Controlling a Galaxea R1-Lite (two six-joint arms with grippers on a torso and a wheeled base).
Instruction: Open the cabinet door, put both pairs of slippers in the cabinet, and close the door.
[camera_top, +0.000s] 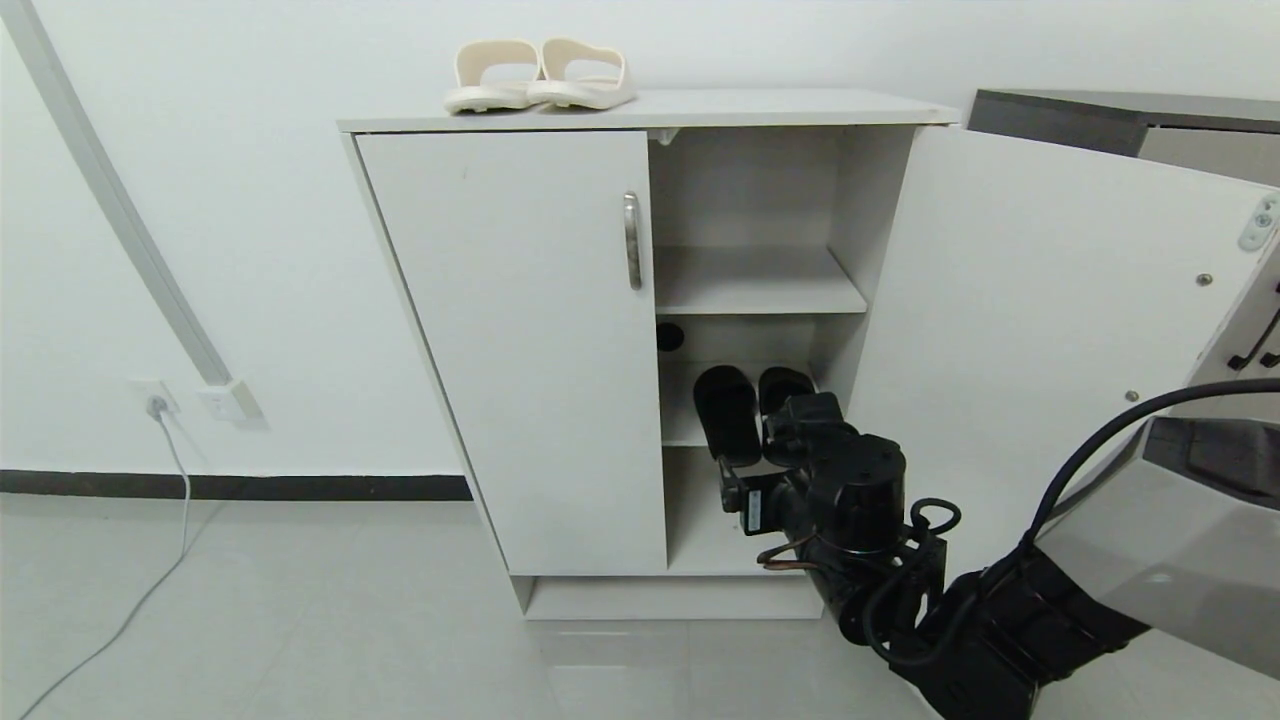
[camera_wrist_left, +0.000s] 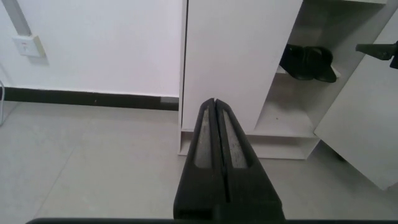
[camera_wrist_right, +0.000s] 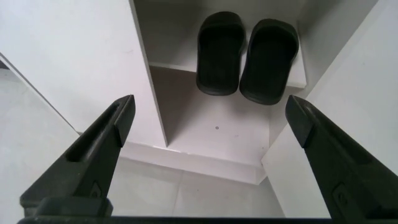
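A white cabinet (camera_top: 640, 110) stands against the wall with its right door (camera_top: 1040, 330) swung open and its left door (camera_top: 520, 350) closed. A pair of black slippers (camera_top: 742, 410) (camera_wrist_right: 247, 56) lies side by side on the middle shelf, also seen as black slippers (camera_wrist_left: 308, 62) from the left wrist. A cream pair of slippers (camera_top: 540, 78) rests on the cabinet top. My right gripper (camera_top: 792, 425) (camera_wrist_right: 210, 102) hangs open just in front of the black pair, holding nothing. My left gripper (camera_wrist_left: 214, 104) is shut and empty, low over the floor facing the closed door.
The closed door carries a metal handle (camera_top: 632, 240). The upper shelf (camera_top: 755, 285) and the bottom compartment (camera_wrist_right: 211, 134) are bare. A wall socket (camera_top: 155, 400) with a grey cable sits at the left. A grey unit (camera_top: 1120, 110) stands beside the cabinet's right side.
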